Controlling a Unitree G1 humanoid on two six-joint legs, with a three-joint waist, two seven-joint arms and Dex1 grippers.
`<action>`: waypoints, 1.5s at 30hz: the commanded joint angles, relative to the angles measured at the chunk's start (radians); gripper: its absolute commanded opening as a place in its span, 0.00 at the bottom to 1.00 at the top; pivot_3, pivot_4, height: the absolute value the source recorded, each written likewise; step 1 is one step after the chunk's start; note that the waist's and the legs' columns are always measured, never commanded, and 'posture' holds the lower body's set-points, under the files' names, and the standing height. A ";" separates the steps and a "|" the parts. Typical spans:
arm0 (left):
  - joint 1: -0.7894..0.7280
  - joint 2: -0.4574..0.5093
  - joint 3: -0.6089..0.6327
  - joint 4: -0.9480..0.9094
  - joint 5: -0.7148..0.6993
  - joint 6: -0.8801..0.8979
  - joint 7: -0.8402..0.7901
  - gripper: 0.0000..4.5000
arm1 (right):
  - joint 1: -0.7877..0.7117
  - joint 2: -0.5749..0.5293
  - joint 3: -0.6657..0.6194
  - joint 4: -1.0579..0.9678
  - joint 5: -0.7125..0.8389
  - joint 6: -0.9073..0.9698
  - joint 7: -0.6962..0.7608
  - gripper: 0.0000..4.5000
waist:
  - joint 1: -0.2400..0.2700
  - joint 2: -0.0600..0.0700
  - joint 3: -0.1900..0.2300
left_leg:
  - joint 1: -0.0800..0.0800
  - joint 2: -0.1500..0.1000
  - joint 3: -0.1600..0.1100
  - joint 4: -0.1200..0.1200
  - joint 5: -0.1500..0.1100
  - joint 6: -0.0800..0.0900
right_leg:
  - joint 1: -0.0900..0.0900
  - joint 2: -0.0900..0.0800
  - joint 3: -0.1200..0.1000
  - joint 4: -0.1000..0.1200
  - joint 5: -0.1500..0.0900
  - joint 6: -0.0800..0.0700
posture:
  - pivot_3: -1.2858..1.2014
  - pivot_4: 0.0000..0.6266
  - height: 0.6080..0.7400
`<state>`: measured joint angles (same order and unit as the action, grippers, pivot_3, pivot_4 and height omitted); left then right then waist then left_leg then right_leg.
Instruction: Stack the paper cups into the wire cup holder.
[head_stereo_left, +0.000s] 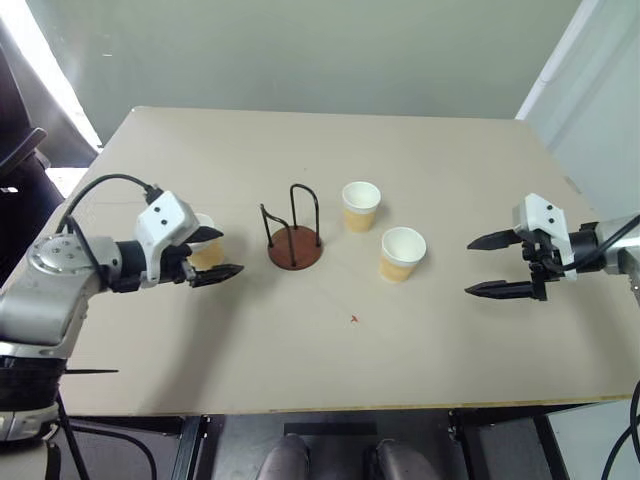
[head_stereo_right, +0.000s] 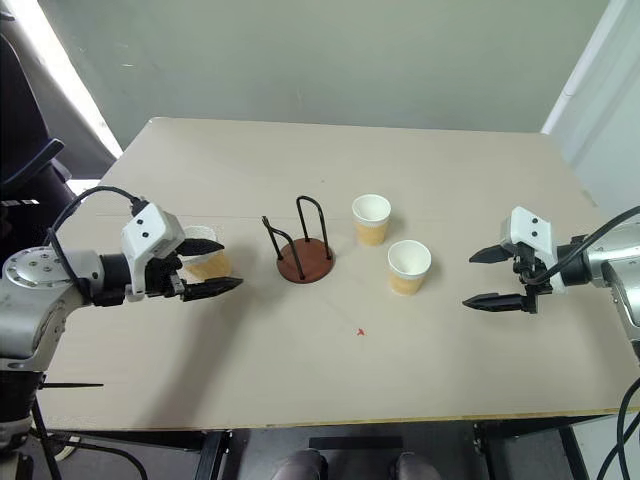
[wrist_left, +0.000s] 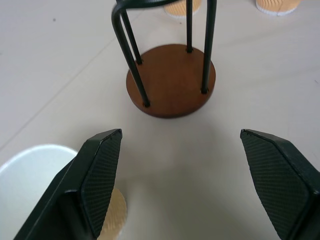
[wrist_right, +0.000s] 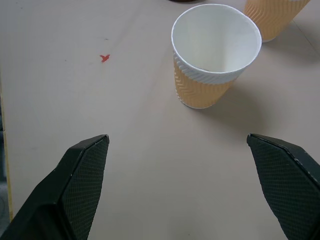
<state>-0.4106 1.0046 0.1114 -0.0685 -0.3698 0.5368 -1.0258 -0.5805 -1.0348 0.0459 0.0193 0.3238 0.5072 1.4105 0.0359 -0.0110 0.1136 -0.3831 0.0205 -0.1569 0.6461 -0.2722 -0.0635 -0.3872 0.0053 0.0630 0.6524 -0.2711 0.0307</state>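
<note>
Left pincer (head_stereo_left: 222, 253) wide apart, gripping nothing — one paper cup (head_stereo_left: 205, 244) just beside its far finger. Right pincer (head_stereo_left: 492, 265) gaping too, empty, near the worktop's (head_stereo_left: 420, 350) right edge. Wire cup holder (head_stereo_left: 294, 241) mid-worktop, bare; two other cups (head_stereo_left: 360, 206) (head_stereo_left: 402, 253) upright to its right.

Matt beige table (head_stereo_left: 420, 340); ribbed paper cups (wrist_right: 212, 60); holder (head_stereo_left: 295, 245) of smooth brown base, thin glossy black wire.
</note>
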 joint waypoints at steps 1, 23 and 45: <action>-0.025 -0.001 0.010 0.009 0.019 -0.022 0.013 0.90 | -0.009 -0.028 -0.052 -0.035 0.024 0.006 -0.006 1.00 | 0.000 0.000 0.000 | 0.000 0.000 0.000 0.000 0.000 0.000 | 0.000 0.000 0.000 0.000 0.000 0.000 | 0.52 0.24 1.00; -0.242 -0.167 -0.164 0.208 0.218 -0.079 0.141 0.90 | -0.054 -0.011 -0.135 -0.183 0.200 0.105 -0.018 1.00 | 0.005 0.000 0.000 | 0.000 0.004 0.000 0.002 0.000 0.000 | 0.002 0.006 0.003 -0.003 0.002 0.002 | 0.52 0.24 1.00; -0.251 -0.153 -0.124 0.153 0.187 -0.032 0.066 0.90 | -0.056 -0.013 -0.111 -0.211 0.243 0.122 -0.065 1.00 | 0.013 -0.001 0.000 | 0.000 0.007 0.002 0.004 0.000 0.000 | 0.002 0.009 0.006 -0.005 0.004 0.005 | 0.52 0.24 1.00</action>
<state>-0.6321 0.8327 -0.0379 0.1210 -0.1744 0.5037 -0.9547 -0.6142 -1.0308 -0.0414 -0.1737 0.5557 0.6359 1.3361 0.0488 -0.0118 0.1139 -0.3828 0.0272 -0.1544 0.6502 -0.2718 -0.0636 -0.3849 0.0141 0.0693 0.6475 -0.2676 0.0356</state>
